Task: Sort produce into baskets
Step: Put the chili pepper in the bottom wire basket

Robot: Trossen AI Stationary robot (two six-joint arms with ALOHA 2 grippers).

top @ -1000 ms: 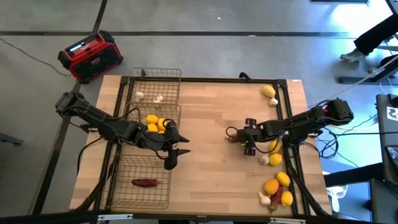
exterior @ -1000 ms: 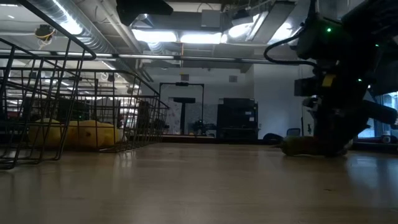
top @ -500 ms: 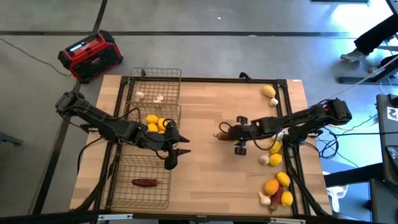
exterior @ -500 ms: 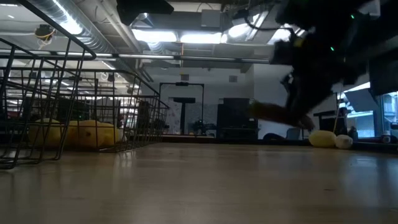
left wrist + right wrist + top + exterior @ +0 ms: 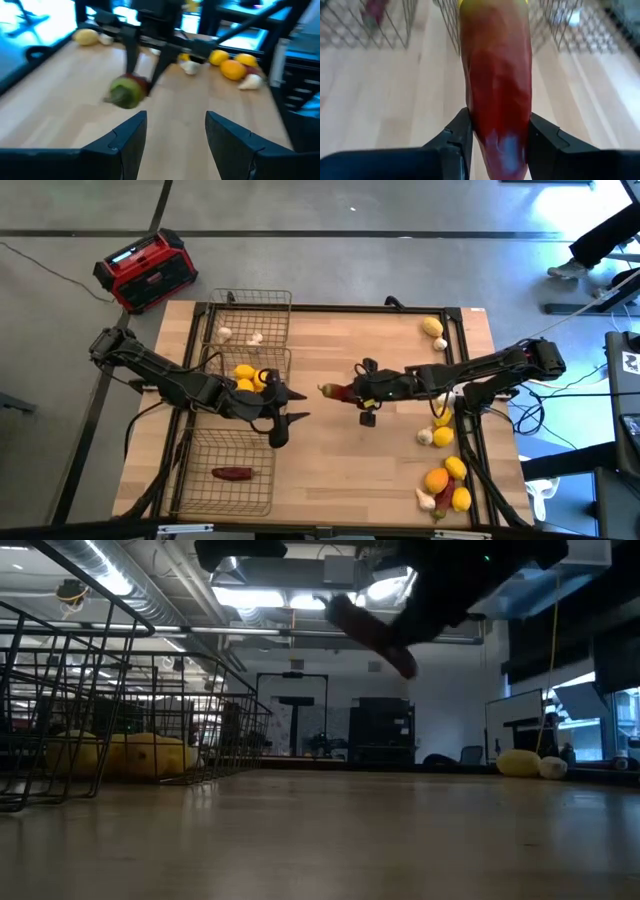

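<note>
The right gripper (image 5: 352, 391) pinches a light, slick, soft chili (image 5: 335, 391) mid-body, stem end toward nine o'clock; the left gripper (image 5: 292, 407) waits wide.

The right tool (image 5: 496, 150) gripped a long red chili pepper (image 5: 495, 75) between its two dark fingers (image 5: 452, 137), the pepper reaching forward from them. Beneath it lay the pale wooden worktop (image 5: 380, 110). Beyond stood wire baskets (image 5: 385, 25), one holding something red (image 5: 372, 9).
</note>
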